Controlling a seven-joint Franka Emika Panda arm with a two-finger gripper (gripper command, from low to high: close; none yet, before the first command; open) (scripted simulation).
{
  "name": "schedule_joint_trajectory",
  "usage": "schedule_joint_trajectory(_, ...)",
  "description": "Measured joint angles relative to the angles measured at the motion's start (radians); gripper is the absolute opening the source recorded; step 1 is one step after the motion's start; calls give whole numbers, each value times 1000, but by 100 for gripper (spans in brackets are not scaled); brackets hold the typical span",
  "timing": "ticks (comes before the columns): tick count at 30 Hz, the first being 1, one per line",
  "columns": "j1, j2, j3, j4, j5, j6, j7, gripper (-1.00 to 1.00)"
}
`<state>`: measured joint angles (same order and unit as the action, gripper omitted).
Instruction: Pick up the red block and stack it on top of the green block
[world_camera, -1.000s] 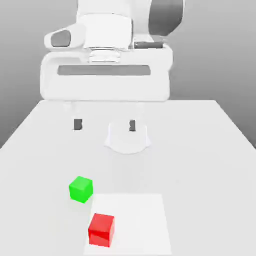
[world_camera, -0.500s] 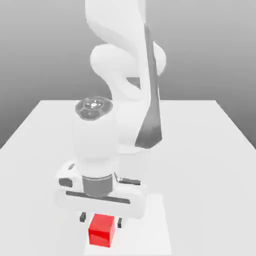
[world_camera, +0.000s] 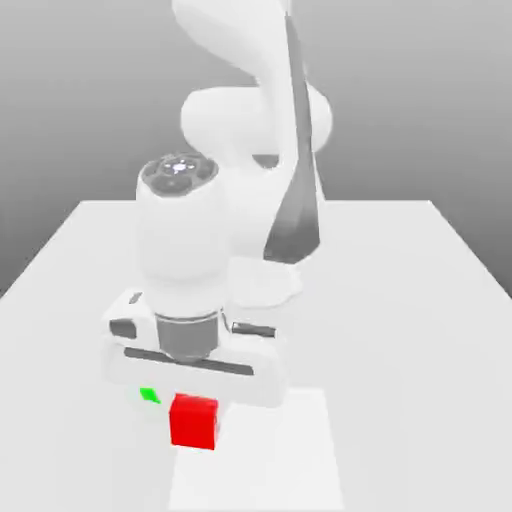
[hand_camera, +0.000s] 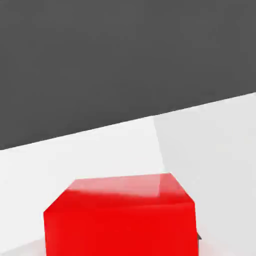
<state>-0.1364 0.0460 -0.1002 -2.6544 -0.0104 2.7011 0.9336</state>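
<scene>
Exterior view, read as a clock face with twelve at its top: the red block (world_camera: 194, 424) sits toward seven o'clock from the centre, just under the wide white hand (world_camera: 195, 370). The tool (world_camera: 194, 420) is pinching the red block, its fingers closed on the sides. The block's front face is turned to the camera and looks nearly upright, with a slight tilt in its lower edge.

The green block (world_camera: 149, 395) lies at about ten o'clock from the red one, near it and mostly hidden by the hand, so only a small green corner can be made out. The red block is not stacked on it. A white square patch (world_camera: 290, 450) on the pale surface (world_camera: 420, 350) spreads toward four o'clock from the red block. The arm (world_camera: 230, 200) rises toward twelve o'clock above the hand.

Hand view: the red block shows large and close, its top face carrying a paler, glossy band, with a small dark piece (hand_camera: 199, 237) just beside it.
</scene>
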Motion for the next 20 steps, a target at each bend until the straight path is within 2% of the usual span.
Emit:
schedule_joint_trajectory(9,-170,-305,-41,-286,-74,-17,262,-100)
schedule_joint_trajectory(16,-158,-104,-53,-301,-16,198,241,-100)
schedule_joint_trajectory(17,-153,-68,-51,-300,2,232,228,100)
schedule_joint_trajectory(20,-150,-68,-51,-300,2,232,228,100)
